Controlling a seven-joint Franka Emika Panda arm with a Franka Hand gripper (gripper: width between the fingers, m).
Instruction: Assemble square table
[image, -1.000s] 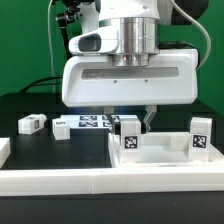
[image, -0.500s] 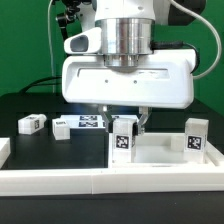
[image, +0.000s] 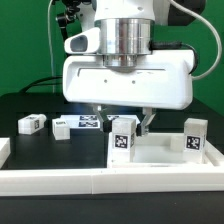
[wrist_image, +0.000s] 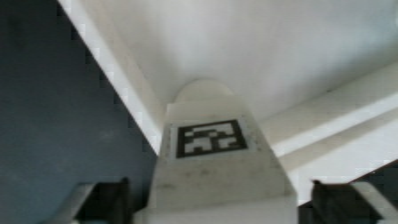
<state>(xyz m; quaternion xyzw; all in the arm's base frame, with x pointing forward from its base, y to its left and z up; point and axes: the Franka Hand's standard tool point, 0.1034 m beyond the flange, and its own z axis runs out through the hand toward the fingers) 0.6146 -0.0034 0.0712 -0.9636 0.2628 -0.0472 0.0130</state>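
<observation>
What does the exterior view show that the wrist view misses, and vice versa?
Only the exterior view: a second upright white block leg, two white block legs lying on the black table, and the marker board. Only the wrist view: clear gaps between the dark fingers and the leg, so the gripper is open. Both: the tagged white block leg upright on the white plastic square slab.
</observation>
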